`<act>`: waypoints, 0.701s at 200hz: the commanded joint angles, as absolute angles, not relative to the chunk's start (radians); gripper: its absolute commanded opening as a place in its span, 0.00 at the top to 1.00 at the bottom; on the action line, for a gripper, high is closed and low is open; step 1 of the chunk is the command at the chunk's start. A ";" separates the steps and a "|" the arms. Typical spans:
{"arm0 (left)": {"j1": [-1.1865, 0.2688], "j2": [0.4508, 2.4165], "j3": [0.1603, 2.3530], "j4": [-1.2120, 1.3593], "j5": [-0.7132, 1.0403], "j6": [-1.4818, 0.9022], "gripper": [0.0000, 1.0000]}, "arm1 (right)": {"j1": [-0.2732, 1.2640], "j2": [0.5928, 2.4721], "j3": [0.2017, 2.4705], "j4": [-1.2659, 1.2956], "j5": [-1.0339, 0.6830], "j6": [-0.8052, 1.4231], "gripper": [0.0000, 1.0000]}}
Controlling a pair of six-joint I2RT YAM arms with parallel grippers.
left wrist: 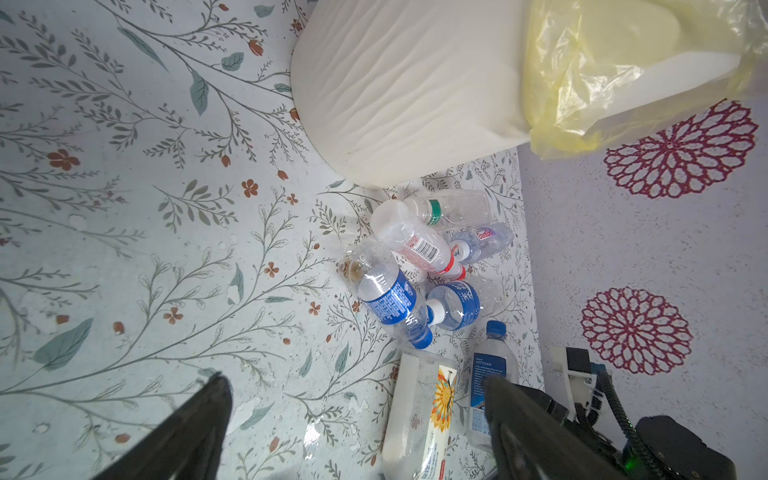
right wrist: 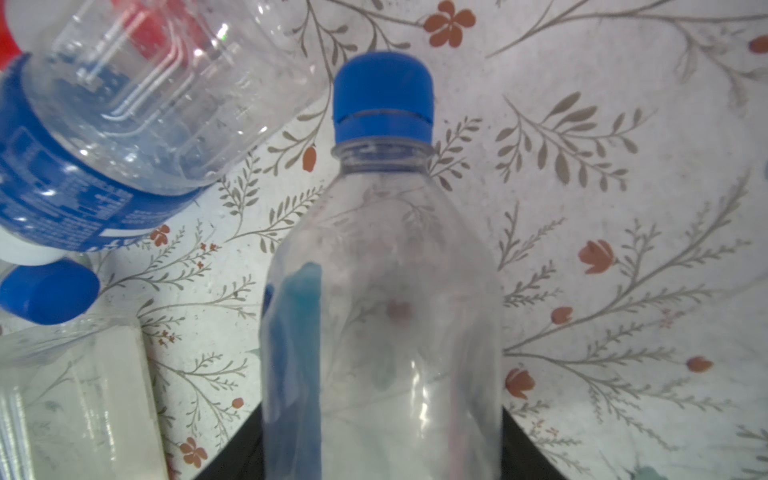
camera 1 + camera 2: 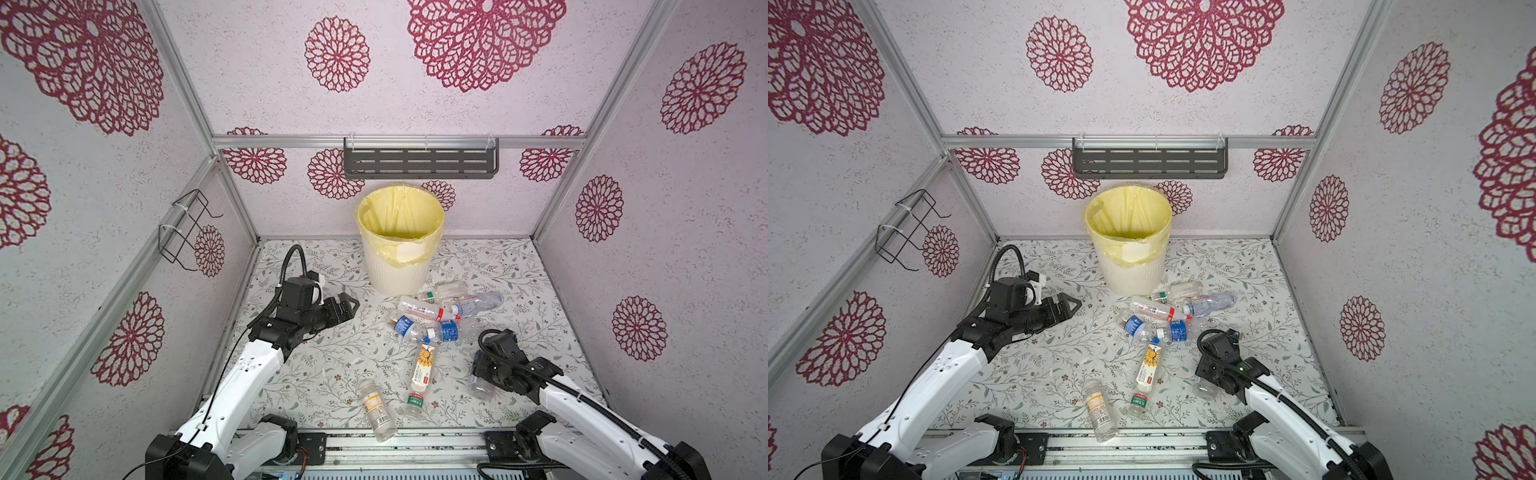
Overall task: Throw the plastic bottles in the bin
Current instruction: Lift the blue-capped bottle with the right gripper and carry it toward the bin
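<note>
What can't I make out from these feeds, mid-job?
- Right tool: hidden under its own wrist in both top views; in the right wrist view the blue-capped bottle fills the frame, so grip is unclear.
- Bin floor: both top views, hidden by its near wall.
- Sunflower-label bottle print: top views, too small.

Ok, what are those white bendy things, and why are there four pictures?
Those are two robot arms, each ending in a black claw. Two pictures look down from above at the whole flowery table. The other two come from little cameras on the arms' wrists. Plastic bottles lie on the table in front of the cream bin. The left claw is wide open and holds nothing. The right claw sits around a clear bottle with a blue cap that lies on the table. Whether it is squeezing the bottle yet, I can't tell.
</note>
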State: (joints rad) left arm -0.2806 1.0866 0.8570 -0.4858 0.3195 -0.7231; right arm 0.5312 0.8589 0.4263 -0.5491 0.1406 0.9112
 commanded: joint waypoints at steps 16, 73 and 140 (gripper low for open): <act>-0.276 1.060 0.850 -0.484 0.309 -0.742 0.03 | 0.537 0.767 0.414 -0.555 0.135 0.935 0.43; -0.276 1.020 0.824 -0.498 0.287 -0.760 0.03 | 0.536 0.649 0.425 -0.546 0.107 0.920 0.45; -0.277 1.046 0.817 -0.546 0.279 -0.807 0.03 | 0.536 0.777 0.582 -0.571 0.119 0.859 0.47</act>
